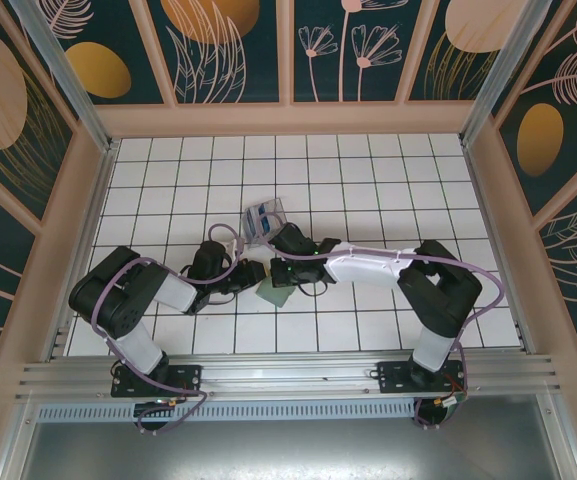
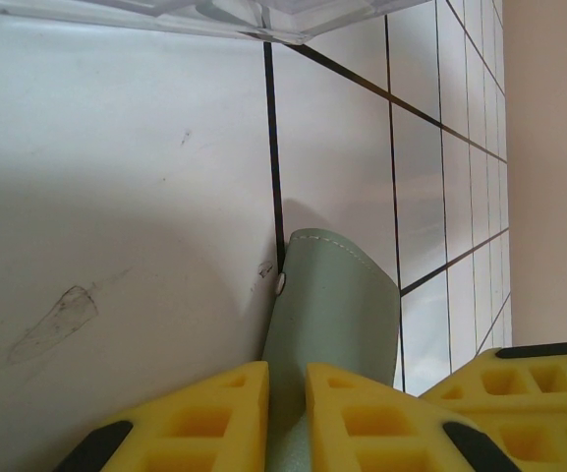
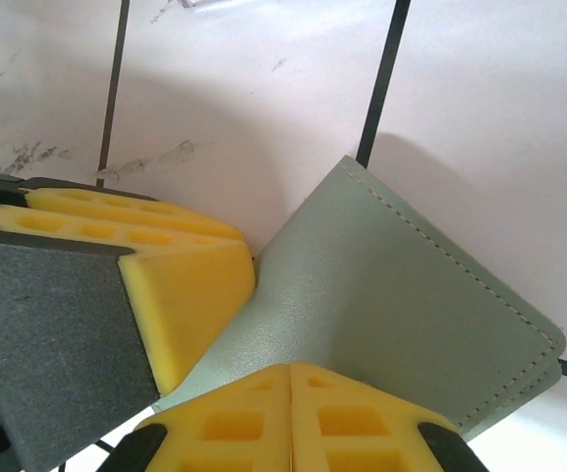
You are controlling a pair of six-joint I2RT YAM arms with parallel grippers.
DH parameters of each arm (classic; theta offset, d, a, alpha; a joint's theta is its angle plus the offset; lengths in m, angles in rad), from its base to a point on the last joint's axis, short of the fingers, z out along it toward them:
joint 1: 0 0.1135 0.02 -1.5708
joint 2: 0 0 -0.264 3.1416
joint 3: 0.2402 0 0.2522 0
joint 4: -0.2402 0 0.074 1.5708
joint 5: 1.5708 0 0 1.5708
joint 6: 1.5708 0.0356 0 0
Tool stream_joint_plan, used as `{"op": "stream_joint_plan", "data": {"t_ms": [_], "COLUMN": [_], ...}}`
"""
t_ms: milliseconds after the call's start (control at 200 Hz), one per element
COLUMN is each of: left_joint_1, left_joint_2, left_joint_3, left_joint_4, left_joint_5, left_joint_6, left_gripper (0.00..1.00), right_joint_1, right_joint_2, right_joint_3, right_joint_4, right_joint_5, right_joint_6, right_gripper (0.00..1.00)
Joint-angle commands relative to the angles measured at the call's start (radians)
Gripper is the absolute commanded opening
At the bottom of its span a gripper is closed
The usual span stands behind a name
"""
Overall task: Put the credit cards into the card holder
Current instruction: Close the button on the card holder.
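The far half of the counter (image 1: 368, 160) lies bare up to its back edge and both far corners (walls (image 1: 288, 120) close three sides). At the middle, the clear plastic box (image 1: 263, 218) sits just beyond the left end effector (image 2: 287, 383) and right end effector (image 3: 291, 383), which crowd the card holder (image 1: 274, 296) from both sides.
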Motion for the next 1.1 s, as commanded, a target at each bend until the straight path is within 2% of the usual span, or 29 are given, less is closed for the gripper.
{"op": "stream_joint_plan", "data": {"t_ms": [0, 220, 395, 626, 956, 1096], "left_joint_1": [-0.039, -0.039, -0.038, -0.039, -0.039, -0.040], "left_joint_2": [0.067, 0.070, 0.074, 0.075, 0.074, 0.073], "left_joint_3": [-0.030, -0.027, -0.024, -0.025, -0.016, -0.016], "left_joint_4": [-0.193, -0.195, -0.194, -0.195, -0.203, -0.204], "left_joint_5": [0.023, 0.023, 0.022, 0.023, 0.026, 0.025], "left_joint_6": [-0.012, -0.009, -0.009, -0.009, -0.006, -0.006], "left_gripper": [0.19, 0.19, 0.19, 0.19, 0.19, 0.19], "right_joint_1": [0.010, -0.001, -0.013, -0.028, -0.032, -0.031], "right_joint_2": [-0.057, -0.141, -0.105, -0.084, -0.063, -0.056], "right_joint_3": [-0.022, -0.065, -0.082, -0.088, -0.099, -0.106], "right_joint_4": [0.010, 0.038, 0.030, 0.015, 0.031, 0.043], "right_joint_5": [0.013, 0.011, -0.013, -0.012, -0.052, -0.066], "right_joint_6": [0.007, 0.018, 0.032, 0.045, 0.053, 0.061], "right_gripper": [0.09, 0.11, 0.11, 0.19, 0.09, 0.08]}}
